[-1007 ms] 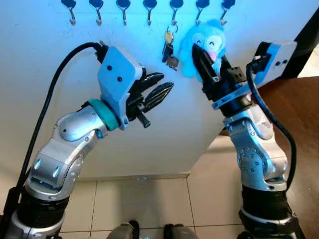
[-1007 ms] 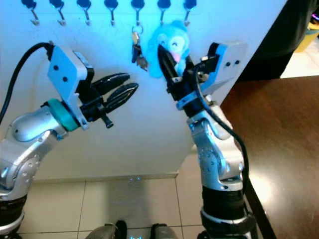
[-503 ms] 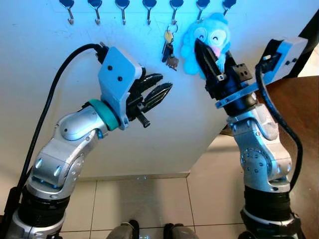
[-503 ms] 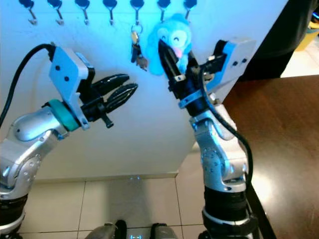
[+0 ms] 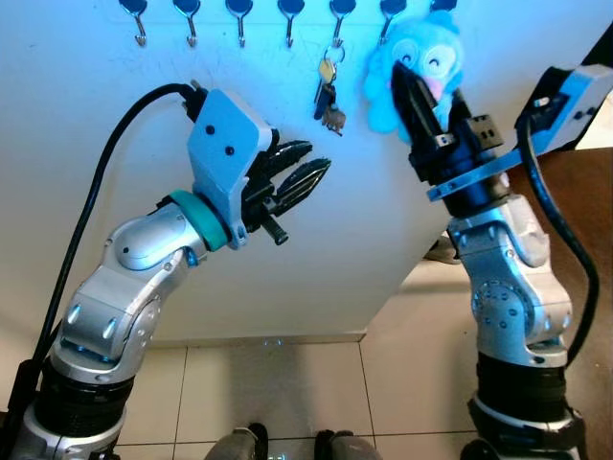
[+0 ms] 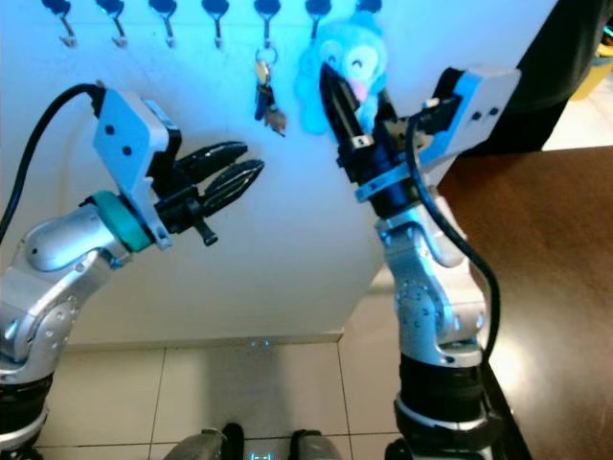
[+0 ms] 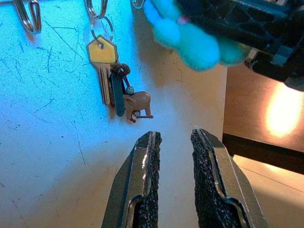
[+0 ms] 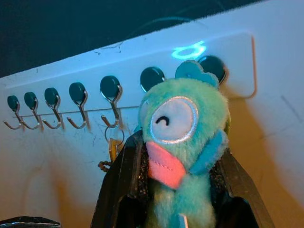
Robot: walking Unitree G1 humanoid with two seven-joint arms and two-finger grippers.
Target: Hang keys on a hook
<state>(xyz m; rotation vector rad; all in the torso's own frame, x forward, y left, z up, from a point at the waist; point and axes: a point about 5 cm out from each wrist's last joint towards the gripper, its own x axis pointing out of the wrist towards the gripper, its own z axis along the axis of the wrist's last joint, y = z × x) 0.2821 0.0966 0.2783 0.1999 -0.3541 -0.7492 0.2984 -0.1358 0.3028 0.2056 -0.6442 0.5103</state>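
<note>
R arm raised, forearm angled up toward white wall (image 5: 115, 115); right gripper (image 5: 414, 91) clamped on blue plush keychain (image 5: 426, 57), plush head up against wall just under the hook row (image 5: 287, 14), near the far-right hooks. In R wrist view the plush (image 8: 183, 123) sits between the two black fingers (image 8: 118, 190), face toward camera, hooks in a line behind it. Can't tell whether its ring is on a hook. Keys (image 5: 326, 91) w/ yellow-head key and small brown animal charm hang from a hook just beside plush, on robot's left of it. L arm bent at elbow, forearm lifted, left gripper (image 5: 306, 171) pointing at wall below the keys, apart from them; fingers slightly parted, holding nothing. Tile floor (image 5: 287, 393) below.
</note>
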